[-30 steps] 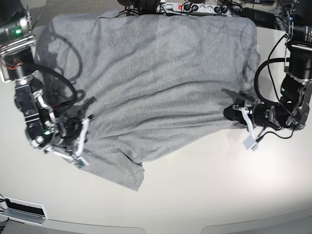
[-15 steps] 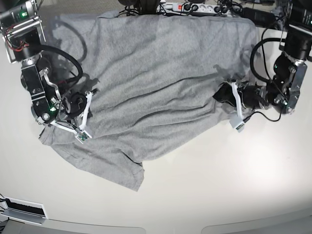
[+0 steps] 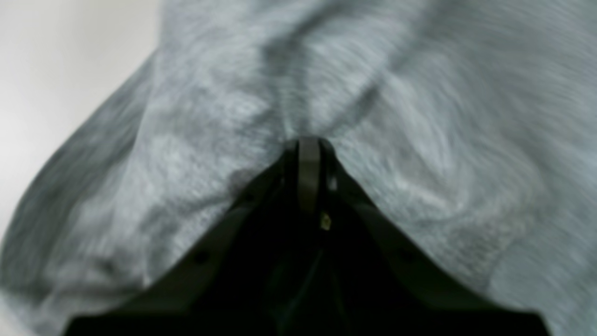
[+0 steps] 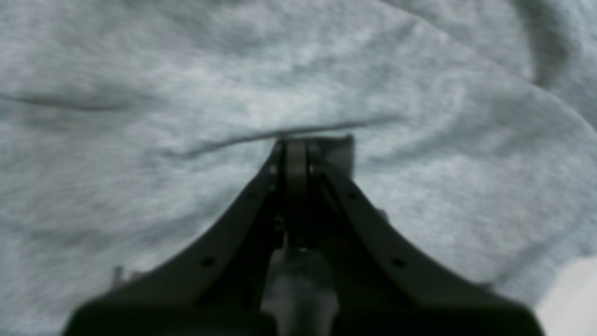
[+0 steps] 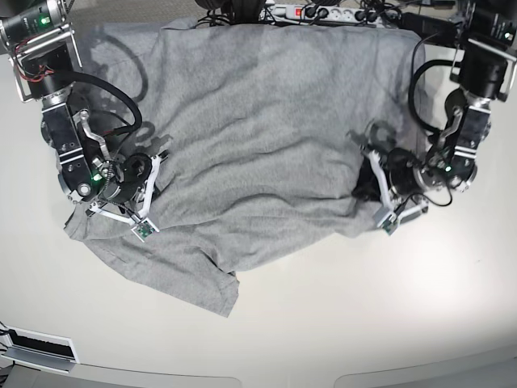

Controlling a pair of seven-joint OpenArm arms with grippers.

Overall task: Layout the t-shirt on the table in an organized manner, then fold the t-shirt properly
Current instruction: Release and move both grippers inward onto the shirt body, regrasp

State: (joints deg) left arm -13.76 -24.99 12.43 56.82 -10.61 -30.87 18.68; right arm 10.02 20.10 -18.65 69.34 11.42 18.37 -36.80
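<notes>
The t-shirt (image 5: 258, 137) is spread plain grey side up over the far half of the table (image 5: 363, 323), its far edge reaching the table's far rim, where a power strip (image 5: 315, 12) and cables lie. No lettering is seen from above. The cloth is broadly opened out but not flat — long wrinkles run across the middle, the near hem sags in an uneven curve, and a sleeve-like flap (image 5: 202, 283) juts toward the near left.

The right gripper (image 5: 153, 174) is at the shirt's left side in the base view; its wrist view shows the jaws pressed together with a ridge of fabric gathered just at the tips, so a pinch of cloth appears to be held. The left gripper (image 5: 367, 166) is at the shirt's right side, near its near-right corner; its wrist view shows the jaws likewise closed, with folds of the grey cloth radiating from the tips — a pinch on the shirt.

The task is judged to be in its first part: the shirt is being pulled out and straightened from both sides. The smoothing of the near hem and the loose flap remains to be done, and no fold has been made, so the whole folding stage is left.
</notes>
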